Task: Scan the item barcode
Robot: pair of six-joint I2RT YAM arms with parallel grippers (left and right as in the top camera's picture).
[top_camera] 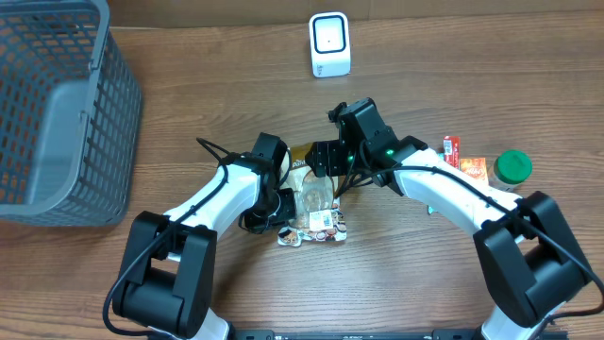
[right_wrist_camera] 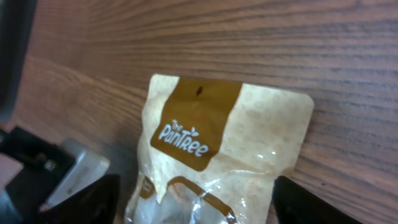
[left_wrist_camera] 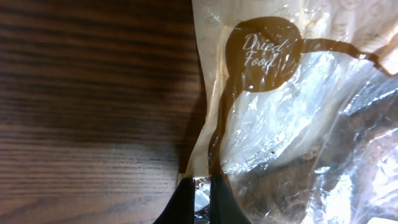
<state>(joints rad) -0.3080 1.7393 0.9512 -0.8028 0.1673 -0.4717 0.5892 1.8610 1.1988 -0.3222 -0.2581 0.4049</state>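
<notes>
The pouch (top_camera: 316, 200) lies flat near the middle of the table (top_camera: 249, 292), its brown-labelled top toward 12 o'clock and its bottom toward 6 o'clock. In the right wrist view the pouch (right_wrist_camera: 224, 143) shows a brown panel at its top with white lettering, "The PanTree", and a small hang hole above the words. In the left wrist view the pouch (left_wrist_camera: 280, 112) carries a brown round patch reading "Dried Food" in pale script, above a clear window with dark contents behind glare. The printed stickers at its 6 o'clock end are too small to read from overhead.

The left gripper (top_camera: 276, 208) is at the pouch's 9 o'clock side. Up close, the left gripper (left_wrist_camera: 199, 194) has its fingers together, pinching the film at the pouch's edge.

The right gripper (top_camera: 327, 162) is at the pouch's 12 o'clock end. In its own view the right gripper (right_wrist_camera: 193, 199) has its fingers apart, one on each side of the pouch top; whether they touch it cannot be told.

The white scanner (top_camera: 330, 44) stands at 12 o'clock, well apart from the pouch. A grey basket (top_camera: 57, 123) sits at 10 o'clock. At 3 o'clock are a red packet (top_camera: 451, 149), an orange packet (top_camera: 473, 170) and a green-lidded jar (top_camera: 513, 167); their print is unreadable.
</notes>
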